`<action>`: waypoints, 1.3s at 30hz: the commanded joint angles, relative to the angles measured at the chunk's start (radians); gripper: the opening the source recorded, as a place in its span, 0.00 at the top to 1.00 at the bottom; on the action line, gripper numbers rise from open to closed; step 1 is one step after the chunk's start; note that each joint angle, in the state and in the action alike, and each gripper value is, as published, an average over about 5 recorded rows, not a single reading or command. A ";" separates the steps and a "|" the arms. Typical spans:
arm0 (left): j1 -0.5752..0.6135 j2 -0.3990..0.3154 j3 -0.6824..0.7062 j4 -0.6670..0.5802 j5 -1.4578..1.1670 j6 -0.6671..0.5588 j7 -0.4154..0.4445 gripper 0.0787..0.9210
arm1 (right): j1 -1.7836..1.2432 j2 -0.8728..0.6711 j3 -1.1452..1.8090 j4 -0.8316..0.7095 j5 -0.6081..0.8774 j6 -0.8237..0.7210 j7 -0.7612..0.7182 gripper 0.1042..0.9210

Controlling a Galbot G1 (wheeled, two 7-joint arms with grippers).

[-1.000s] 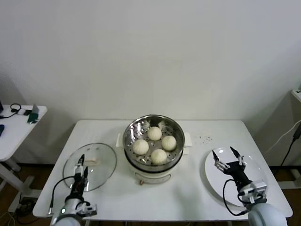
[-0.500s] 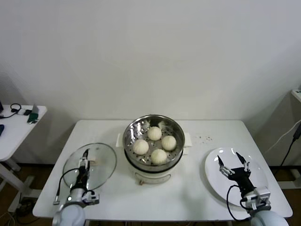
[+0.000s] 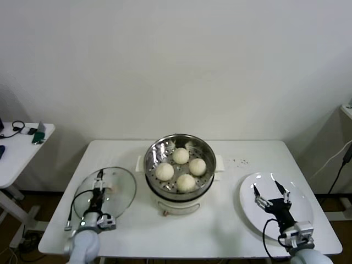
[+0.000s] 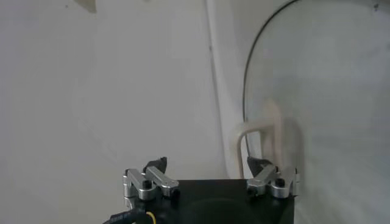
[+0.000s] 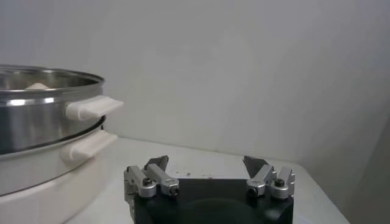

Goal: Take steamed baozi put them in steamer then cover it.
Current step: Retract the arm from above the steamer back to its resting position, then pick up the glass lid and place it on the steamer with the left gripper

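Even, soft indoor light; no harsh shadows.
The head view is bright and fairly sharp: the wall [image 3: 181, 60] shades darker toward the left corner, the steamer [image 3: 180, 144] rim shows bright glints, and it casts a faint shadow on the surface [image 3: 220, 220] in front. The lid [image 3: 118, 190] carries pale reflections. In the left wrist view the lid is hazy and washed out. The right wrist view is dimmer and greyer, with the steamer side gleaming.
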 commanded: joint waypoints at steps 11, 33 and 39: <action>-0.017 0.010 0.004 0.037 -0.035 -0.024 0.003 0.38 | -0.001 0.037 -0.005 -0.009 -0.052 0.009 -0.014 0.12; 0.105 0.064 -0.003 -0.215 -0.170 0.015 -0.002 0.92 | 0.023 0.036 0.001 -0.045 -0.070 0.026 -0.016 0.12; 0.221 0.116 -0.032 -0.416 -0.217 0.100 0.001 0.92 | 0.040 0.022 0.002 -0.063 -0.068 0.030 -0.016 0.12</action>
